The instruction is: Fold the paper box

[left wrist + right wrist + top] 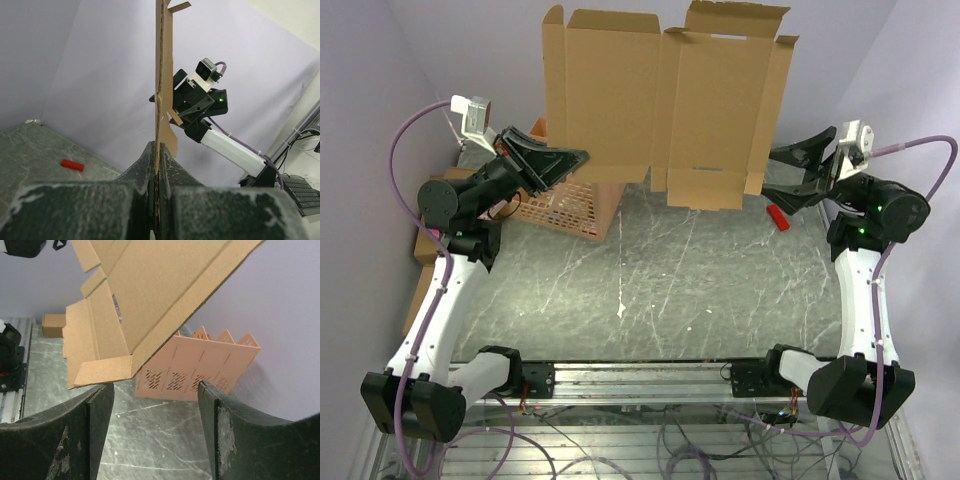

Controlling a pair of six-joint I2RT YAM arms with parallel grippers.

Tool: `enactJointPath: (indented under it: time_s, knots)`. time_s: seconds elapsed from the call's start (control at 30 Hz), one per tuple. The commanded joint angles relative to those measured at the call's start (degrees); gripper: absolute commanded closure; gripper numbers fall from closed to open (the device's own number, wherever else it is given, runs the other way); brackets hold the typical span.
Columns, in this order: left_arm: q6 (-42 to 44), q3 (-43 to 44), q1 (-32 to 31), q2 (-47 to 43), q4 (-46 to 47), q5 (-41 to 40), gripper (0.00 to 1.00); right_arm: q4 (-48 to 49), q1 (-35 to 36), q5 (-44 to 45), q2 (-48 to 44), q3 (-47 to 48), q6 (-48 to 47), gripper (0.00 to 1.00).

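Pressure from the left gripper [156, 149] holds the paper box [162, 90]: its two fingers are closed flat against the lower left edge of the sheet, which the left wrist view shows edge-on, rising straight up between them. The right gripper [155, 387] has its jaws spread wide and grips nothing. The sheet's lower right corner flap hangs just above and between its fingers, close to one of them, though I cannot tell whether it touches.

In the top view the paper box [660, 100] stands upright in the air over the far edge of the worktop [700, 290], carried at its lower left by the left gripper [575, 158], with the right gripper [782, 172] just beside its lower right corner.

By my reading the folding has hardly begun. The panels lie almost in one plane, the creases are visible, a few flaps are slightly bent, and no wall is raised and no tab tucked. Every fold is left to do.

An orange lattice crate [570, 205] sits toward the far left corner, directly under the sheet's left part, and would get in the way if the sheet were lowered there. A small red block [777, 216] lies near the far right, below the right gripper. A small brown carton [52, 325] shows beyond the sheet in the right wrist view.
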Motion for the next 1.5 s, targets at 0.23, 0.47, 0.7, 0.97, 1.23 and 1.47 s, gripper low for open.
enactJointPath:
  time_s: [0.23, 0.47, 0.7, 0.97, 1.23, 1.47]
  knots:
    - [3.1, 1.0, -0.7, 0.8, -2.1, 0.4, 0.93, 11.9, 0.3, 1.3, -0.6, -0.1, 13.3, 0.33]
    - [4.2, 0.7, -1.2, 1.2, -2.4, 1.0, 0.93, 16.8, 0.7, 3.8, 0.6, -0.9, 20.3, 0.39]
    - [2.8, -0.1, -1.5, 1.4, 0.4, 1.2, 0.93, 20.9, 2.7, 7.2, 1.9, -2.1, 25.9, 0.49]
    - [2.6, -0.8, -1.6, 0.5, 0.8, 0.5, 0.93, 16.2, 2.9, 10.4, 1.5, -3.4, 23.8, 0.56]
    - [0.6, -1.7, -1.6, 0.5, 3.6, -0.3, 0.93, 12.9, 2.7, 12.0, 1.1, -4.4, 22.3, 0.63]
    - [-0.7, -2.0, -1.6, 0.6, 5.3, -0.6, 0.93, 10.7, 2.7, 12.9, 1.1, -4.5, 21.7, 0.79]
